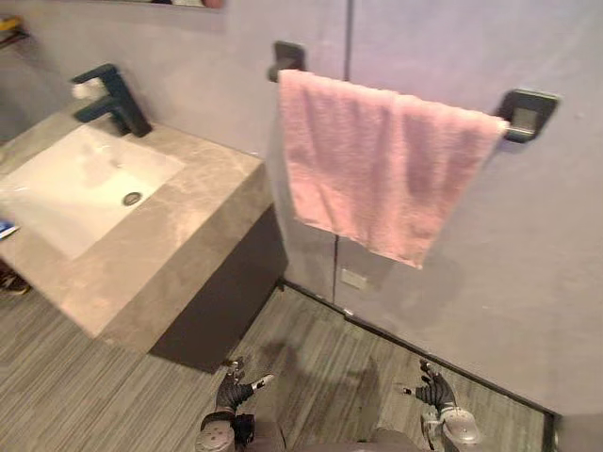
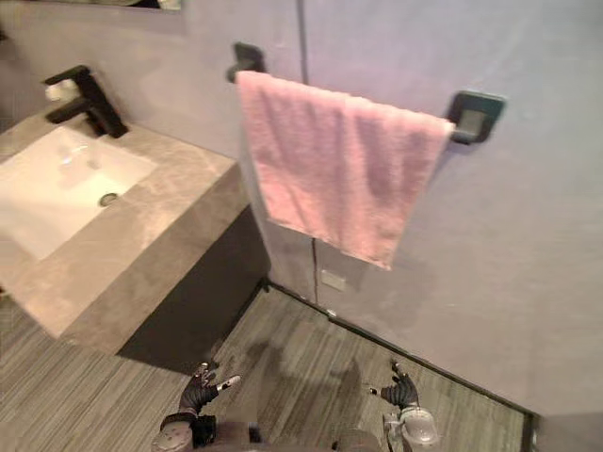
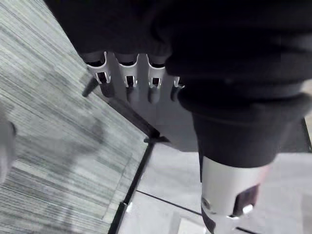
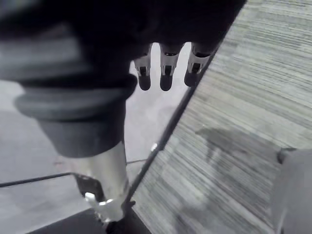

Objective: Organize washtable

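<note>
Two hands sit at the foot of the head view, both slack and empty. The left hand is at 7 o'clock and the right hand at 5 o'clock, each over the floor and well apart from the furniture. In the wrist views the left hand's fingers and the right hand's fingers extend loosely in a row, closed on nothing.

The washtable occupies the 9 to 10 o'clock part of the view and stands against the wall. It is a block with a mottled beige stone-look top and front above a dark recessed base. Set into its top is a white rectangular basin, with a round drain toward the basin's 3 o'clock side. A dark angular faucet stands on the counter at the basin's 12 o'clock edge. A small blue object shows at the view's 9 o'clock edge; what it is cannot be made out.

From 12 to 2 o'clock a pink towel hangs draped between a dark bracket at its 10 o'clock corner and a second bracket at its 2 o'clock corner. A small pale wall plate sits on the wall just below the towel. The wall is plain grey, the floor grey striped planking, and a dark skirting strip runs where they meet.
</note>
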Available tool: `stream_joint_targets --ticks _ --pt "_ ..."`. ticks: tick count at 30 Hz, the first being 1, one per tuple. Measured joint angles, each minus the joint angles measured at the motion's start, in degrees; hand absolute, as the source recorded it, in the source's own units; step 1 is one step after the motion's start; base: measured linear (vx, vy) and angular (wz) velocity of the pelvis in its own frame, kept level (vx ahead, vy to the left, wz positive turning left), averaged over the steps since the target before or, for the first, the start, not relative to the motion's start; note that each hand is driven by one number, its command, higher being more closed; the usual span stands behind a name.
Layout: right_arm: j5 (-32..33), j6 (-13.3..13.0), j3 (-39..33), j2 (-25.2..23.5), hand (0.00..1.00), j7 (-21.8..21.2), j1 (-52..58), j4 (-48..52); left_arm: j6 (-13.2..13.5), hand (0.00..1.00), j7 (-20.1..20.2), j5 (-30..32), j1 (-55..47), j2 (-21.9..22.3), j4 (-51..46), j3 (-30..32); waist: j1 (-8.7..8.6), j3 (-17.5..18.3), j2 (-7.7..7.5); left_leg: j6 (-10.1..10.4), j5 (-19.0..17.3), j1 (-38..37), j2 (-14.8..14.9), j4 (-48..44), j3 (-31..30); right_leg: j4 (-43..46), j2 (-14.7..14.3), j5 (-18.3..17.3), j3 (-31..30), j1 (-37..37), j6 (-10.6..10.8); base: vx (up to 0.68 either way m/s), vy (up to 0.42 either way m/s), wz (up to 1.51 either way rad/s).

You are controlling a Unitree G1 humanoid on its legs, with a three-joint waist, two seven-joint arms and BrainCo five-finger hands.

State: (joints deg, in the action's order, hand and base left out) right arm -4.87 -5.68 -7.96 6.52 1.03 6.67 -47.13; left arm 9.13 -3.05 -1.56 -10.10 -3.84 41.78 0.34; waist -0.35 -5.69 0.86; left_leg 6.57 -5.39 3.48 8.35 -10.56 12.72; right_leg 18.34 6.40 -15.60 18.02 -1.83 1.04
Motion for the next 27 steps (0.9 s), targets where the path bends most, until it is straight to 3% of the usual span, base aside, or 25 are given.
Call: stream_joint_targets --ticks 3,12,13,15,17,18,19,21,23,25,26,27 --pt "0.5 -0.2 -0.7 0.0 0.00 0.1 -0.7 -1.0 -0.1 0.00 0.4 0.1 0.0 -2.6 0.8 -0.2 -0.21 0.2 -0.39 -1.1 4.2 -2.4 -1.7 6.7 -1.2 -7.6 -0.3 4.7 1.0 3.5 0.9 -0.05 0.136 0.30" --pt "0.8 0.0 0.1 0.0 0.00 0.0 -0.8 -4.1 -0.2 0.00 0.5 1.3 -1.4 -3.3 4.4 -0.2 -0.39 0.8 0.36 -2.1 8.5 -5.6 -3.3 12.5 -1.8 -10.1 -0.7 7.8 0.4 5.0 1.2 -0.12 0.042 0.01" --pt "0.8 0.0 0.2 0.0 0.00 0.0 -1.0 -4.1 -0.2 0.00 0.5 1.3 -1.7 -3.3 4.5 -0.1 -0.43 0.2 -0.40 -2.1 8.5 -3.8 -3.3 11.0 -2.0 -9.5 -0.4 7.8 0.6 4.0 1.2 -0.18 0.014 0.11" --pt "0.8 0.0 1.1 0.8 0.00 0.1 -2.5 -4.1 -0.2 0.00 0.5 1.2 -1.2 -3.3 4.2 0.0 -0.34 -0.2 0.23 -2.1 8.5 0.0 -3.2 8.0 -3.0 -7.7 -0.1 7.7 1.3 1.1 1.2 -0.17 0.021 0.28" --pt "0.7 -0.1 2.2 1.4 0.00 0.1 -4.7 -4.2 -0.2 0.00 0.4 1.0 -1.0 -3.7 2.7 -0.1 -0.47 -0.4 0.32 -2.3 12.0 4.4 -3.4 8.1 -4.2 -5.6 0.0 7.6 2.5 -3.0 -0.1 -0.18 0.012 0.56" --pt "0.7 -0.1 2.0 1.9 0.00 0.2 -5.2 -4.1 -0.2 0.00 0.5 1.0 -0.3 -3.7 2.2 -0.6 -0.59 -0.4 0.01 -0.7 18.2 4.6 -4.5 13.9 -6.0 -7.4 1.3 8.8 4.6 -3.9 -1.5 -0.22 -0.011 0.87" --pt "0.3 0.1 1.5 1.8 0.00 0.3 -5.7 -4.5 -0.2 0.00 0.6 1.1 0.8 -3.6 2.1 -0.6 -0.74 -1.8 -1.40 -3.9 14.1 4.9 -4.2 8.5 -2.0 -7.9 3.0 10.4 7.4 -4.1 -1.3 -0.17 -0.014 0.87" --pt "-0.1 0.0 1.2 1.7 0.00 0.3 -5.5 -2.4 -0.5 0.00 0.6 1.1 0.6 -3.6 2.1 -0.2 -1.96 -2.4 -2.57 -5.8 2.5 3.1 -2.1 -7.9 5.8 -8.7 5.4 11.3 10.5 -1.7 -0.7 -0.12 -0.012 0.86" --pt "-0.2 -0.2 0.4 1.6 0.00 0.4 -4.0 -1.5 -0.4 0.00 0.7 1.1 0.7 -3.5 2.1 -0.9 -3.76 -1.4 -0.83 -2.5 -0.6 -1.1 0.9 -7.3 8.6 -9.9 5.5 12.3 14.7 0.0 0.3 -0.10 0.130 1.34" --pt "-0.2 -0.1 -1.4 2.8 0.00 1.0 -3.4 -1.7 -0.4 0.00 1.0 1.2 3.1 -3.2 2.2 -2.7 -4.51 -0.9 2.75 -0.4 -0.1 -4.6 1.2 3.8 7.2 -10.2 4.8 13.6 18.9 -0.4 1.5 -0.10 0.264 1.32" --pt "-0.2 0.5 -2.2 1.6 0.00 1.3 -3.7 -3.3 -0.5 0.00 1.1 1.4 4.3 -4.2 2.5 -2.5 -3.30 -1.9 1.89 -1.3 1.0 -5.3 -0.6 7.8 6.2 -12.2 4.9 16.0 19.6 0.0 1.8 -0.11 0.236 0.56" --pt "-0.2 0.5 -2.2 1.5 0.00 1.3 -3.7 -3.3 -0.5 0.00 1.1 1.4 4.3 -4.3 2.5 -2.5 -3.24 -1.9 1.79 -1.3 1.0 -5.2 -0.6 7.8 6.1 -12.4 4.9 16.0 19.5 0.1 1.8 -0.10 0.216 0.46"
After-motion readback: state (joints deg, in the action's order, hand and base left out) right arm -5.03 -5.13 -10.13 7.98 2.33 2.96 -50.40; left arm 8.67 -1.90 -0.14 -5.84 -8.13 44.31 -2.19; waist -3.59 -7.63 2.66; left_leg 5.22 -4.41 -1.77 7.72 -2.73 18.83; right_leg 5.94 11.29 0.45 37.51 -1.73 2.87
